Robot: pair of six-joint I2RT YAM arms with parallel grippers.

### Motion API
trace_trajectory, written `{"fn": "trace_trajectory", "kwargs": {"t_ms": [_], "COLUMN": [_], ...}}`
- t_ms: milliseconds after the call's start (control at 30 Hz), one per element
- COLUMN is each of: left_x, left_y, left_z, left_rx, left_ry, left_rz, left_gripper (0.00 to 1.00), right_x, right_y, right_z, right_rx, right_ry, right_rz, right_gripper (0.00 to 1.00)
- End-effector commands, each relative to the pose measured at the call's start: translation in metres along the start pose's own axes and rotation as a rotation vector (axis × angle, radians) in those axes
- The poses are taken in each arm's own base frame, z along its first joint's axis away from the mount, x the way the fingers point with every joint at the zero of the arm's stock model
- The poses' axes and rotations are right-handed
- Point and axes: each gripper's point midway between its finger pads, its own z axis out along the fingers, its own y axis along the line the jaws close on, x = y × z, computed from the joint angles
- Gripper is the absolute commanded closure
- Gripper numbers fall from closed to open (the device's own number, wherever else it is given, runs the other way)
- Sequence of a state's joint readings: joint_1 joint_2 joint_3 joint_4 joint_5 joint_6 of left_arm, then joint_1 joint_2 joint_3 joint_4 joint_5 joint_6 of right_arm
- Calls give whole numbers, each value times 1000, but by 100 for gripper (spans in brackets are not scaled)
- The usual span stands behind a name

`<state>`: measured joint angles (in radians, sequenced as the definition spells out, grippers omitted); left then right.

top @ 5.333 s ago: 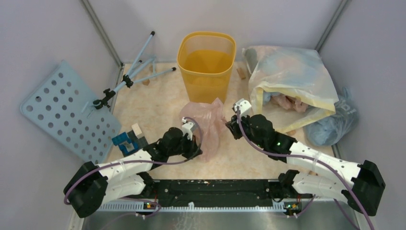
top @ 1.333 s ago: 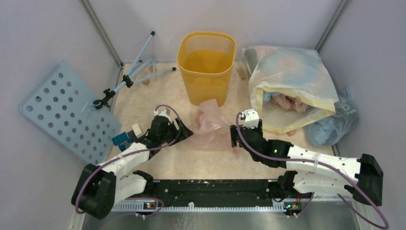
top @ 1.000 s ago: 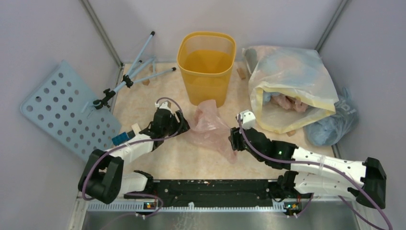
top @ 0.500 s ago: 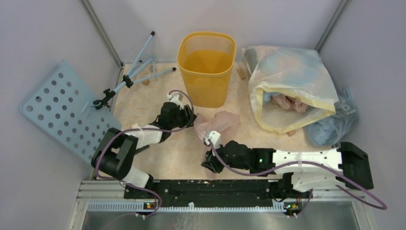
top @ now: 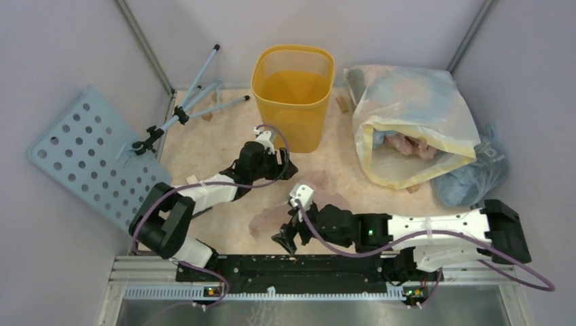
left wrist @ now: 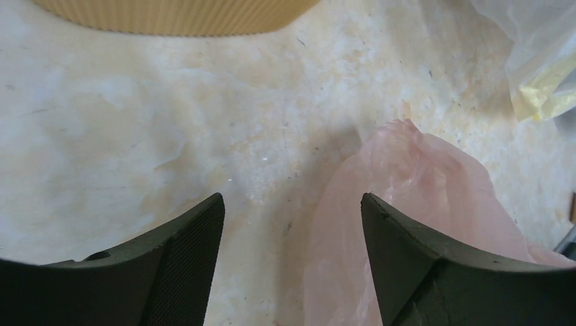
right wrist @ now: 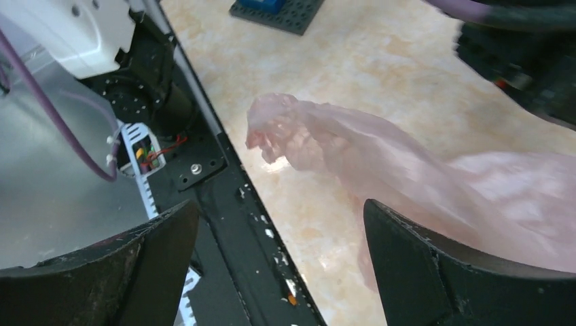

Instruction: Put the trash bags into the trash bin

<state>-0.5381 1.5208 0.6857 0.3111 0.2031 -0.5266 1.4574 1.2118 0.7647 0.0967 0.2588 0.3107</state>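
The pale pink bag (top: 319, 185) is seen lying crumpled on the table (top: 210, 139), outside the trash bin (top: 293, 125) and in front of it. A thin tail of film is drawn out toward the near edge and ends in a twisted tip. The bin is stood upright at the far side of the table, its mouth open upward.

The left gripper (top: 280, 165) is held low just in front of the bin's base, with its jaws spread apart. In the left wrist view the bag (left wrist: 407, 204) is found ahead of one finger (left wrist: 421, 265), bare table is seen between the two fingers, and nothing is clamped. Whether the film touches that finger cannot be told.

The right gripper (top: 285, 236) is reached across to the near middle of the table, beside the bag's drawn-out tail. Its jaws are likewise wide apart (nothing is caught between them). In the right wrist view the twisted end of the bag (right wrist: 272, 129) is seen resting on the table just beyond the fingertips, close to the black mounting rail (right wrist: 204, 170). A blue block (right wrist: 275, 7) is glimpsed at the top edge.

To the right of the bin a whitish-yellow sack (top: 414, 109) is propped with its mouth toward the arms, and a grey-blue bag (top: 475, 173) is tucked beside it against the right wall.
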Motion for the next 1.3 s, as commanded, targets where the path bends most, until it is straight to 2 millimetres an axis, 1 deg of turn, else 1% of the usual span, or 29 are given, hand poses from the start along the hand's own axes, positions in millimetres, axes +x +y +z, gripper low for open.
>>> {"fn": "trace_trajectory", "kwargs": {"t_ms": [0, 67, 167, 233, 267, 367, 433, 467, 567, 633, 700, 767, 800, 933, 1033, 1133, 1200, 1267], "left_x": [-43, -50, -59, -61, -61, -57, -59, -61, -66, -68, -66, -63, -57, -29, -6, 6, 12, 14], "left_y": [6, 11, 21, 23, 24, 25, 22, 19, -6, -29, -47, -60, -65, -79, -94, -104, -107, -104], "left_z": [-29, -44, -66, -81, -87, -106, -120, -127, -147, -160, -171, -177, -177, -168, -164, -165, -168, -171], "left_rx": [-93, -142, -228, -262, -275, -310, -320, -313, -204, -98, -10, 60, 96, 210, 300, 336, 341, 316], "left_ry": [-117, -135, -170, -180, -178, -167, -172, -176, -192, -208, -217, -212, -194, -97, -46, -49, -41, -29], "left_rz": [92, 118, 142, 144, 138, 106, 92, 100, 177, 204, 216, 223, 226, 240, 289, 336, 346, 342], "left_gripper": [19, 13, 8, 5, 2, 1, 1, 1, 1, 1, 1, 1, 1, 1, 1, 2, 5, 6], "right_x": [-25, -20, -6, 0, 4, 6, 5, 5, 8, 13, 18, 19, 19, 15, 11, 7, 4, 0], "right_y": [-25, -34, -46, -52, -56, -66, -78, -85, -108, -123, -132, -134, -134, -134, -137, -143, -146, -146], "right_z": [-32, -42, -53, -59, -61, -68, -75, -79, -91, -98, -104, -108, -109, -108, -101, -91, -84, -77], "right_rx": [114, 148, 189, 211, 226, 277, 343, 389, 508, 561, 586, 583, 576, 544, 550, 575, 592, 596], "right_ry": [-110, -107, -75, -61, -51, -44, -42, -38, -12, 19, 38, 32, 25, -6, -21, -15, -9, -2], "right_rz": [63, 74, 80, 83, 82, 76, 68, 69, 68, 81, 82, 77, 78, 82, 79, 69, 67, 62], "right_gripper": [9, 9, 9, 8, 8, 8, 8, 8, 8, 8, 8, 8, 8, 7, 6, 6, 6, 6]}}
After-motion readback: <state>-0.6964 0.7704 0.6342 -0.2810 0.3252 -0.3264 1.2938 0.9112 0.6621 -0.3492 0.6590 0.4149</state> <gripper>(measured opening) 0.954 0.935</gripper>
